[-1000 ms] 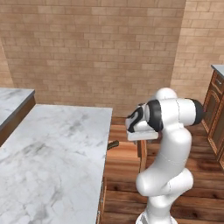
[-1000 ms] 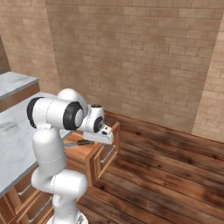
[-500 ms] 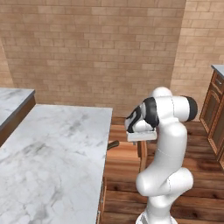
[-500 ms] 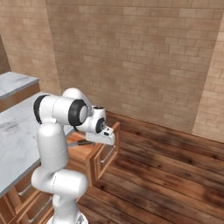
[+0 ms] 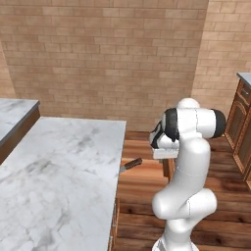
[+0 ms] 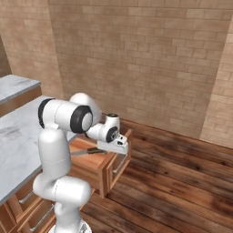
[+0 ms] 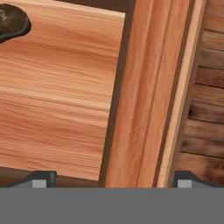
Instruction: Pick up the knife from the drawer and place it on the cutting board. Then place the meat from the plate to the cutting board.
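While its two dark fingertips [image 7: 41,178] stand spread wide and hold nothing, the white robot hand [image 7: 111,181] hangs over the open wooden drawer [image 7: 61,96], pointing down at its bare floor and front wall. The long silver-bladed kitchen knife [image 5: 130,164] lies in that drawer — its dark handle end [image 7: 12,22] shows at the top left corner of the hand view, apart from the fingertips. Beside the drawer spreads the grey-veined white marble table [image 5: 59,176]; beyond lie a dark plank floor [image 6: 182,182] and a tan brick wall [image 5: 108,54].
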You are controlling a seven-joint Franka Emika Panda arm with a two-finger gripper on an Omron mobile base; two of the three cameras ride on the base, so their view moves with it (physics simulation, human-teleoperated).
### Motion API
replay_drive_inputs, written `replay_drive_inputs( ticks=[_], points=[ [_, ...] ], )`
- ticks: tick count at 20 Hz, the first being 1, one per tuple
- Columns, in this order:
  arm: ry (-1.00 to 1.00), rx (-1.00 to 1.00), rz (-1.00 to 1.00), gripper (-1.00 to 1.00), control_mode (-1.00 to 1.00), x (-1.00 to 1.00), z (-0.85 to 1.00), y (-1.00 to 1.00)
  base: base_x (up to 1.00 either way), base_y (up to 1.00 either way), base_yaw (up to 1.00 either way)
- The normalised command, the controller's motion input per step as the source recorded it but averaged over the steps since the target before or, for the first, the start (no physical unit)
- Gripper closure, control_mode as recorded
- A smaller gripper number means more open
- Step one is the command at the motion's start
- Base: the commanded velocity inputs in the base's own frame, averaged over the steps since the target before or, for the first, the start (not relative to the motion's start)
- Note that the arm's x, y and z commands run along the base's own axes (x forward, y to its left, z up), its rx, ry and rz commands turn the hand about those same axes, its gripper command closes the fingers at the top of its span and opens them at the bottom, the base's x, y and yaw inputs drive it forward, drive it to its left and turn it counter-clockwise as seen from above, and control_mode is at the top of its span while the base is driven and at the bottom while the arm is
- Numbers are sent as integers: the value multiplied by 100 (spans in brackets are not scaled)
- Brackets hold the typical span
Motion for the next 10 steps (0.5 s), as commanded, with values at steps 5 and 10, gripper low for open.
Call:
replay_drive_inputs(
  ticks=[5,10],
  points=[
    [0,7,-3,-100,-100,-18,-12,-80,0,0,0],
    [0,8,-4,-100,-100,-15,-5,-80,0,0,0]
  ],
)
